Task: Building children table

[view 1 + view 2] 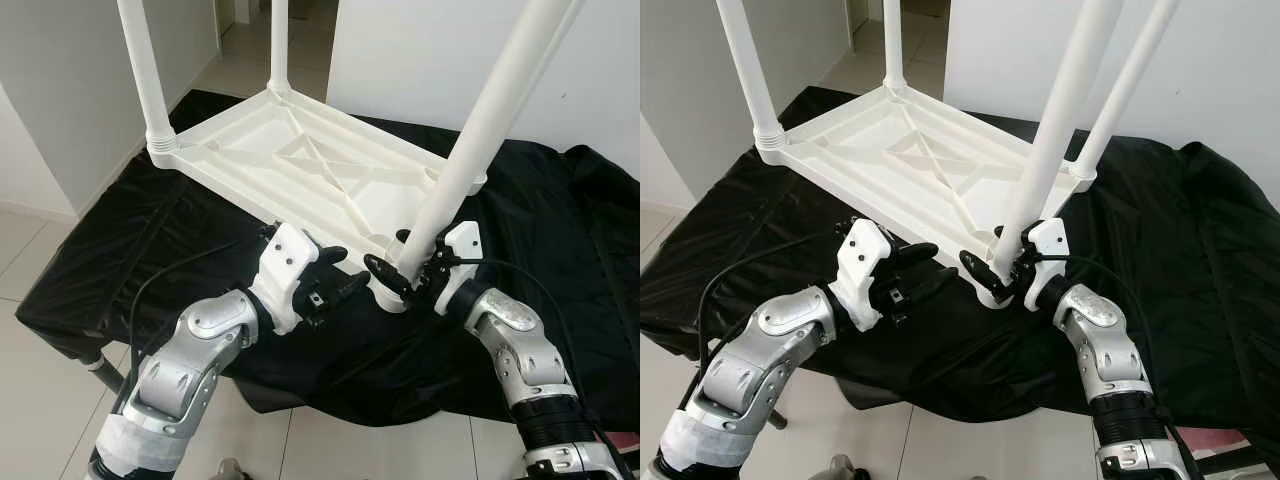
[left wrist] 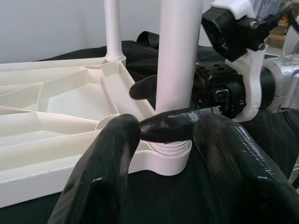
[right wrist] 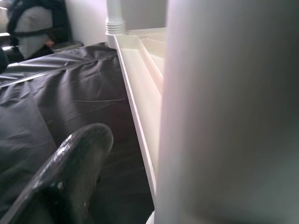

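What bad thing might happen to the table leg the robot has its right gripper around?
The leg stands upright while the right gripper is open around it near the corner socket, but it may jam crooked. The upturned tabletop lies on a loose black cloth and might slide. The left gripper waits open beside it.

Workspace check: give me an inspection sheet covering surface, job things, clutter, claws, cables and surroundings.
Surface: black cloth, wrinkled, draped over the work area.
Job's things: white table top lies upside down; three legs stand in corner sockets; near leg sits at the near corner socket.
Clutter: nothing seen.
Claws: right claw open around the near leg's base; left claw open, beside the socket, holding nothing.
Cables: black cable loops off the left arm.
Surroundings: white walls, tiled floor, doorway behind.
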Available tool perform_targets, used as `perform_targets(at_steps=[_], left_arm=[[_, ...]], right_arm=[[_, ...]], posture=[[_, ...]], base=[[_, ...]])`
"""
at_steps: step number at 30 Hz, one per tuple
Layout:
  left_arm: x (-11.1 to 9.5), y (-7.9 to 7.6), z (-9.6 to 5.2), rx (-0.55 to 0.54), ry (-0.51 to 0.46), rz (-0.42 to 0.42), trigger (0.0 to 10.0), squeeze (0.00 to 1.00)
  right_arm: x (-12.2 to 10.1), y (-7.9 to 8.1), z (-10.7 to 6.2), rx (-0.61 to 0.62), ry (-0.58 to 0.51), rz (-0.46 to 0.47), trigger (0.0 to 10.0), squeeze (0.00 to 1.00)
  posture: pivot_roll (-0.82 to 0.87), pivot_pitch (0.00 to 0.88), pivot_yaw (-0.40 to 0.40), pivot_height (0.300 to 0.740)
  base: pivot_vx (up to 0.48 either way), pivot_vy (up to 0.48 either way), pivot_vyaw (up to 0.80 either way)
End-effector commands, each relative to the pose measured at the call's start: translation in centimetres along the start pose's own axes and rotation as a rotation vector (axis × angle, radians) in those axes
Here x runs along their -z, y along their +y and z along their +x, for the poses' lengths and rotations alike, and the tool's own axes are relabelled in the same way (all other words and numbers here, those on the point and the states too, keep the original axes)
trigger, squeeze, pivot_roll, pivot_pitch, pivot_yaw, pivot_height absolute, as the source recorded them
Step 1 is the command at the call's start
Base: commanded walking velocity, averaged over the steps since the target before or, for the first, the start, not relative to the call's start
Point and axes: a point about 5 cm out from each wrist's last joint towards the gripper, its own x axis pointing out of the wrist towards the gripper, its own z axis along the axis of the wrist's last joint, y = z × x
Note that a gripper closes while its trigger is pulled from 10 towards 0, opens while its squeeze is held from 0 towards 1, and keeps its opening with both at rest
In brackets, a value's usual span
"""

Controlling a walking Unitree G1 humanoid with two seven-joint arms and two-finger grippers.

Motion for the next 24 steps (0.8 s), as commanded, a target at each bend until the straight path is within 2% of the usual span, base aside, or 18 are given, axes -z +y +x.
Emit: perform_targets(at_steps=[1, 2, 3, 16, 17, 18, 22, 24], left_arm=[[0.0, 0.2, 0.0, -0.061, 0.005, 0.002, 10.0, 0.0], [0.0, 0.2, 0.0, -0.064, 0.004, 0.003, 10.0, 0.0], [0.0, 0.3, 0.0, -0.068, 0.003, 0.003, 10.0, 0.0], [0.4, 0.3, -0.6, -0.087, 0.02, -0.006, 10.0, 0.0], [0.5, 0.3, -0.6, -0.091, 0.021, -0.01, 10.0, 0.0], [0.5, 0.2, -0.7, -0.093, 0.021, -0.014, 10.0, 0.0], [0.6, -0.1, -0.7, -0.098, 0.02, -0.023, 10.0, 0.0], [0.7, -0.3, -0.7, -0.104, 0.02, -0.031, 10.0, 0.0]], right_arm=[[0.7, 0.2, 0.4, -0.05, 0.027, -0.008, 4.9, 0.0], [0.8, 0.3, 0.5, -0.054, 0.029, -0.01, 1.9, 0.0], [1.0, 0.2, 0.5, -0.059, 0.035, -0.012, 0.0, 0.0], [2.0, -0.4, -0.6, -0.054, 0.053, -0.015, 0.0, 0.0], [2.0, -0.5, -0.7, -0.042, 0.051, -0.014, 1.6, 0.0], [1.9, -0.4, -0.8, -0.029, 0.041, -0.013, 10.0, 0.0], [1.3, -0.6, -0.7, 0.035, 0.0, -0.012, 10.0, 0.0], [0.7, -0.8, -0.6, 0.154, -0.036, -0.024, 10.0, 0.0]], posture=[[0.05, 0.054, -0.085, 0.74], [0.05, 0.051, -0.087, 0.74], [0.05, 0.051, -0.087, 0.74], [0.06, 0.068, -0.097, 0.74], [0.06, 0.077, -0.103, 0.74], [0.06, 0.079, -0.106, 0.74], [0.06, 0.079, -0.111, 0.74], [0.06, 0.086, -0.117, 0.74]], base=[[0.0, 0.0, 0.0], [0.0, 0.0, 0.0], [0.0, 0.0, 0.0], [0.0, 0.0, 0.0], [0.0, 0.0, 0.0], [0.0, 0.0, 0.0], [0.0, 0.0, 0.0], [0.0, 0.0, 0.0]])
